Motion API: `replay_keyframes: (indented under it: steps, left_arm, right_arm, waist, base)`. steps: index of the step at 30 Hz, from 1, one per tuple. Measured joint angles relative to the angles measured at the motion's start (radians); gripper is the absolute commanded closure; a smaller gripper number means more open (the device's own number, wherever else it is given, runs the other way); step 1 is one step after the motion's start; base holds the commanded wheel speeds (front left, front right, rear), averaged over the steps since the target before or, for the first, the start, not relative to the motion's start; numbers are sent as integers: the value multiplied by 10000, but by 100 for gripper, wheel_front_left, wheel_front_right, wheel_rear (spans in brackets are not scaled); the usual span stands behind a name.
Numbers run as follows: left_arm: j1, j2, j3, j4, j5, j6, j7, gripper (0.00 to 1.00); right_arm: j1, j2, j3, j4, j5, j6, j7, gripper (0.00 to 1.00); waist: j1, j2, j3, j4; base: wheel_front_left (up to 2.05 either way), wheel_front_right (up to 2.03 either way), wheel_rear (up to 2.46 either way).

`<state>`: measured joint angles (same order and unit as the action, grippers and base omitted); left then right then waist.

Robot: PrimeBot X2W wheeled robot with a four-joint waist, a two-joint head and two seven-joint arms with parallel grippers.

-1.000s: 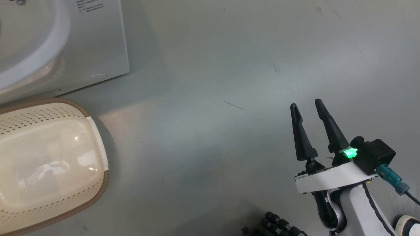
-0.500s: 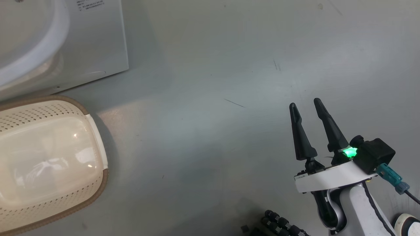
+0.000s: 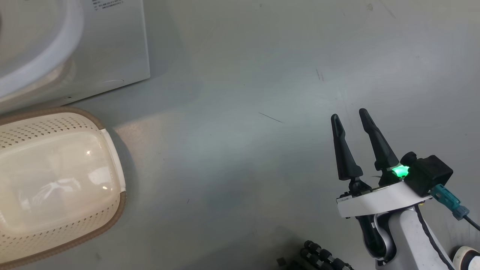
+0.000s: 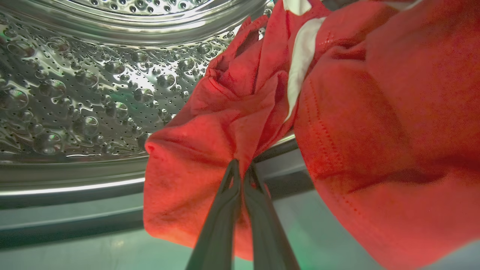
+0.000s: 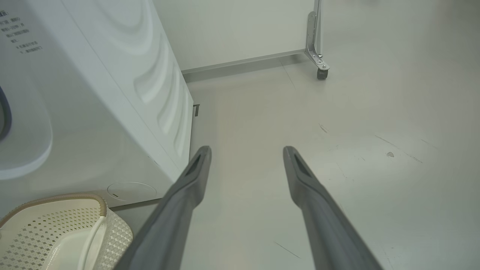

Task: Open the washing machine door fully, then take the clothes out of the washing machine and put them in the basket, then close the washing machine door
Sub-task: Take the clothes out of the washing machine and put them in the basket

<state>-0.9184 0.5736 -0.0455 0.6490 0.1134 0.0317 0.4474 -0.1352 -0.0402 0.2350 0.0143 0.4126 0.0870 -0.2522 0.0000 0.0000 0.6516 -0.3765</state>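
Unloading: my left gripper is clenched on clothes at the drum mouth. My right gripper is released. Next I should lift clear and swing to the basket.

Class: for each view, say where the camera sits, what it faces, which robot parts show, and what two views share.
Head view: on the head, looking down at floor, basket and washing machine; right gripper, open.
Left wrist view: on that wrist, facing the drum; left gripper shut on the clothes.
Right wrist view: on that wrist, facing the floor beside the washing machine; own fingers apart.
Shared: the basket, in head and right wrist views.
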Motion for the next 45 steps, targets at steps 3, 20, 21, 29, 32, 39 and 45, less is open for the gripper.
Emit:
replay_keyframes:
  steps: [3,20,21,29,32,39,45]
  left_arm:
    - [-1,-197,-27,19,-2,123,-253,100]
    - [349,-1638,48,213,-963,261,-2715,100]
    - [409,-1768,81,219,-1034,261,-2928,100]
    - [1085,-2531,178,376,-1595,230,-4385,100]
    - [1427,-2729,263,474,-1871,163,-4915,100]
    - [2161,-3085,453,512,-2222,58,-6080,100]
    - [3065,-3377,531,422,-2476,-77,-7076,100]
  right_arm:
    - [-18,0,-2,13,4,-2,0,0]
    - [-55,-2,-336,221,-113,-15,0,0]
    - [-54,-2,-360,244,-146,-15,0,0]
    - [25,-4,-612,399,-464,-15,0,0]
    - [74,-6,-675,447,-518,-15,0,0]
    - [411,-27,-832,585,-635,-15,0,0]
    - [825,-115,-968,671,-723,-13,0,0]
  waist:
    - [0,0,-71,31]
    - [0,0,-1104,372]
    - [0,0,-1185,411]
    - [0,0,-1875,785]
    - [0,0,-2160,947]
    - [0,0,-2793,1272]
    - [0,0,-3459,1627]
  base:
    - [0,0,0]
    - [0,0,0]
    - [0,0,0]
    - [0,0,0]
    - [0,0,0]
    - [0,0,0]
    - [0,0,0]
